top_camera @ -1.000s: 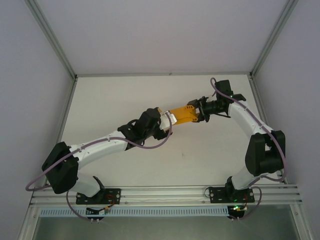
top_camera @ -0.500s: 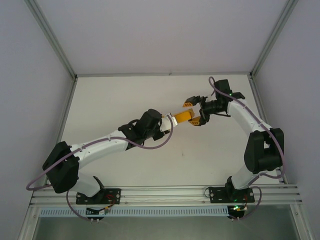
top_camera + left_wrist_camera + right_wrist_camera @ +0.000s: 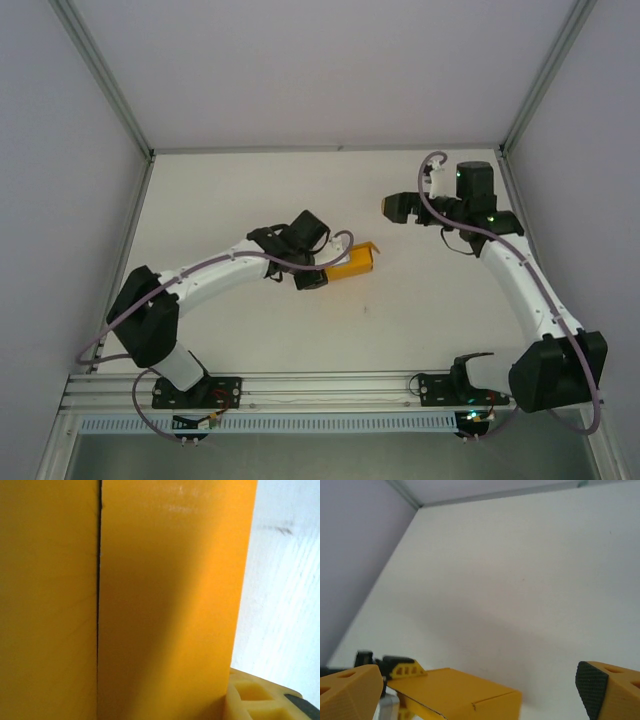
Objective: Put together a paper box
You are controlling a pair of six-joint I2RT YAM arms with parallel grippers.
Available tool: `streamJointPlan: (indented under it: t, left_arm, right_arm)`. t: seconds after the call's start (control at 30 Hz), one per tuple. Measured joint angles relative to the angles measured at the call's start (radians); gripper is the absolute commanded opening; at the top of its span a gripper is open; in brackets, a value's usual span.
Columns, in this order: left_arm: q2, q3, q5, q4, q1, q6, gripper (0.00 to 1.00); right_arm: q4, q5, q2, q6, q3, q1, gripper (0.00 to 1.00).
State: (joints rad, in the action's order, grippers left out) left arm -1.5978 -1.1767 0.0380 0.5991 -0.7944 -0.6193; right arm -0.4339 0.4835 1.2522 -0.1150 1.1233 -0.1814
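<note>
Two grippers work over the white table (image 3: 230, 190). The left gripper (image 3: 324, 272) is closed partway on one end of the paper box (image 3: 354, 261), which projects rightward beyond its jaws. The right gripper (image 3: 393, 207) is spread wide and empty, with the box ahead of it and well apart.

No legible text, label, brand, number or sign in any view; the orange-yellow card faces of the paper box (image 3: 165, 590) are plain.
</note>
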Motion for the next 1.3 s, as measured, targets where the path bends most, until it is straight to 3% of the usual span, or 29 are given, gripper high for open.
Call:
streamJointPlan:
  t: [0.27,0.53,0.6,0.77,0.93,1.13,1.3]
  left_arm:
    - [-0.023,-0.014,0.022,0.071,0.013,-0.006,0.35]
    - [-0.087,-0.053,0.022,0.083,0.017,-0.005,0.34]
    - [-0.09,-0.057,0.022,0.084,0.018,-0.005,0.34]
    - [-0.091,-0.058,0.022,0.086,0.019,-0.002,0.34]
    - [-0.092,-0.059,0.022,0.087,0.019,-0.002,0.34]
    - [-0.107,-0.08,0.022,0.106,0.019,0.002,0.33]
    - [-0.109,-0.084,0.021,0.108,0.021,0.022,0.34]
  right_arm:
    - [-0.115,-0.052,0.09,0.286,0.0,-0.131,0.6]
    - [-0.198,-0.083,0.222,0.386,0.0,-0.196,0.57]
    - [-0.207,-0.089,0.224,0.399,0.0,-0.208,0.49]
    - [-0.212,-0.147,0.224,0.399,0.0,-0.236,0.27]
    - [-0.23,-0.216,0.225,0.375,0.003,-0.277,0.23]
    - [-0.236,-0.316,0.225,0.307,0.003,-0.323,0.04]
    - [-0.219,-0.393,0.224,0.151,0.011,-0.366,0.0]
